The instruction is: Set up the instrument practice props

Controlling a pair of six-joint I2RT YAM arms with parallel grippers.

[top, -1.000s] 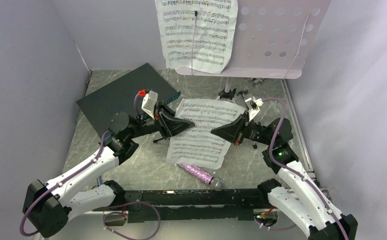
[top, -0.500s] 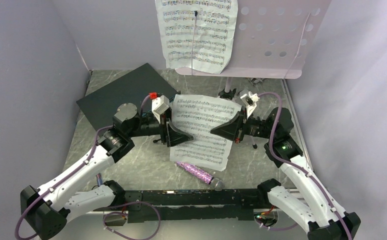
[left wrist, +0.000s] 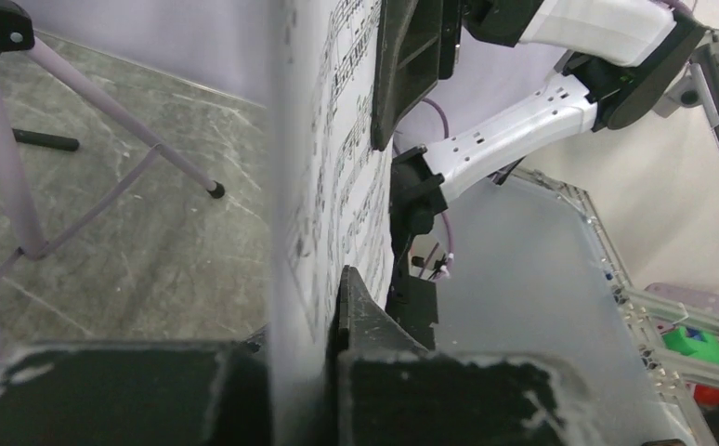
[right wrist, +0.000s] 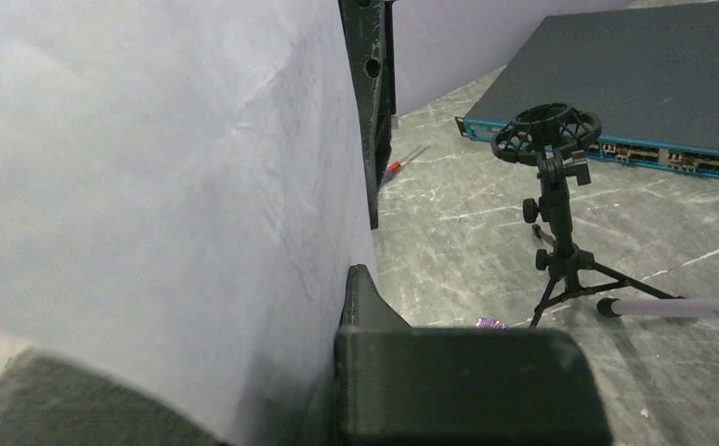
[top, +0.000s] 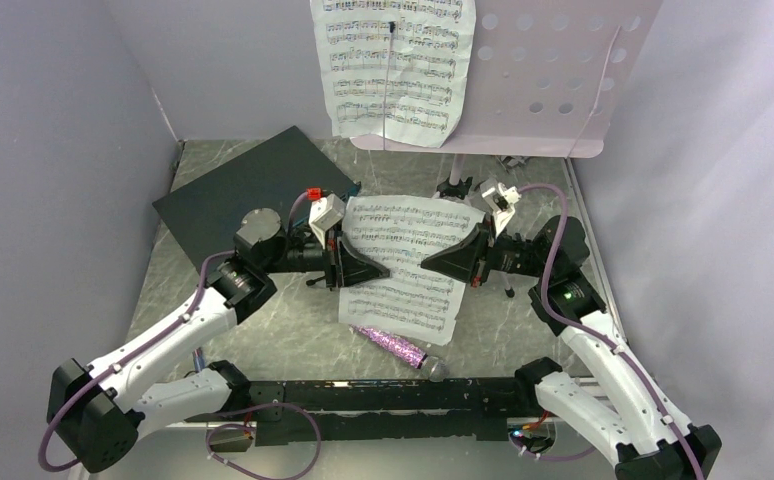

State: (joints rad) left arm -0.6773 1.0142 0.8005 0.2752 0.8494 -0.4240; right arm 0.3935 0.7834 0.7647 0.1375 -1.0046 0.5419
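Sheet music hangs between the two arms: the left gripper [top: 361,270] is closing on the left edge of a page [top: 410,240] and the right gripper [top: 443,262] is pinched onto its right edge. The page is held up off the table [top: 293,330] with its print toward the overhead camera. From the left wrist the paper runs edge-on between that gripper's two black fingers [left wrist: 430,395], which are still closing on it, and the other gripper's finger clamps the far edge at the top. From the right wrist the blank back of the page fills the left half (the staves face away), and it is pressed flat against the dark finger at the bottom. A purple mic [top: 396,346] lies on the table just beside the page's near edge, with its grey head toward the arm bases. The mic stand [right wrist: 554,200] stands upright on its three legs with its ring mount on top, in front of a flat dark box [top: 238,190] at back left. A red-handled tool [right wrist: 395,168] lies on the table beyond the page. At the rear stands the lilac music stand [top: 553,70], with a second page [top: 393,65] resting on the left half of its desk. One of its pale tripod legs shows in the left wrist view.
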